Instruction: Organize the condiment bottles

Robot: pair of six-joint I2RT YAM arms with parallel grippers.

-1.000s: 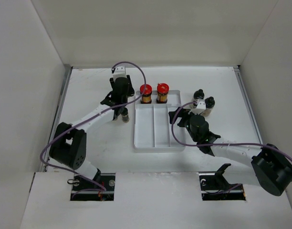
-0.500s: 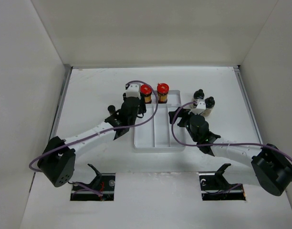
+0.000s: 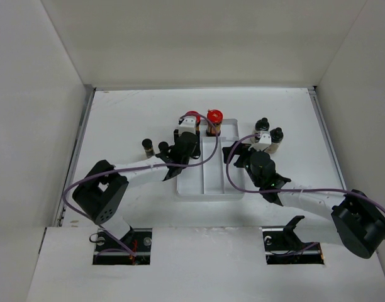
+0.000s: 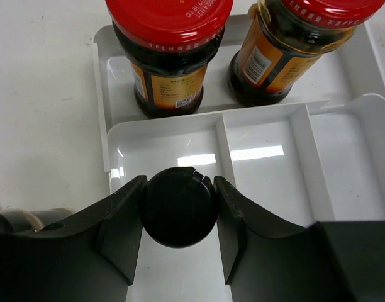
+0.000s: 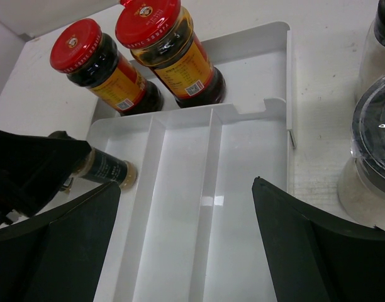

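We see the left tool [image 4: 180, 192] closed narrowly on a small black-capped jar [image 4: 180, 214], its fingers pressed to either side of the cap at the lower centre of the left wrist frame. In the right wrist frame this jar shows at the left edge, over the leftmost long compartment of the white tray [image 5: 246, 189]; we cannot tell whether its base touches the tray floor. Above it in the left wrist frame, the left red-lidded jar [image 4: 170, 56] and the right red-lidded jar [image 4: 293, 44] stand upright side by side in the tray's cross compartment. The right tool [image 5: 186, 185] is spread wide with nothing between its fingers, over the tray's right half. In the overhead frame, a pair of small dark jars [image 3: 155, 148] stands on the bench [image 3: 123, 113] left of the tray, and two black-capped jars [image 3: 269, 131] stand on the bench to its right, beside the right wrist.
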